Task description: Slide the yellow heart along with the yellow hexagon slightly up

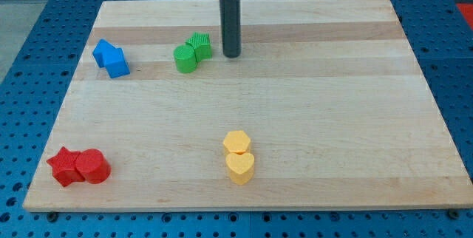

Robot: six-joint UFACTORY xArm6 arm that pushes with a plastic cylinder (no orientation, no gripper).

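The yellow hexagon [236, 142] lies low on the board, a little right of centre. The yellow heart [240, 168] sits just below it and touches it. My tip [232, 54] is at the end of the dark rod near the view's top, far above the two yellow blocks. It stands just right of the green blocks, apart from them.
Two green blocks [192, 52] touch each other left of the tip. Two blue blocks [111, 58] sit at the upper left. A red star [64, 166] and a red cylinder [92, 167] touch at the lower left. The wooden board [332, 90] lies on a blue perforated table.
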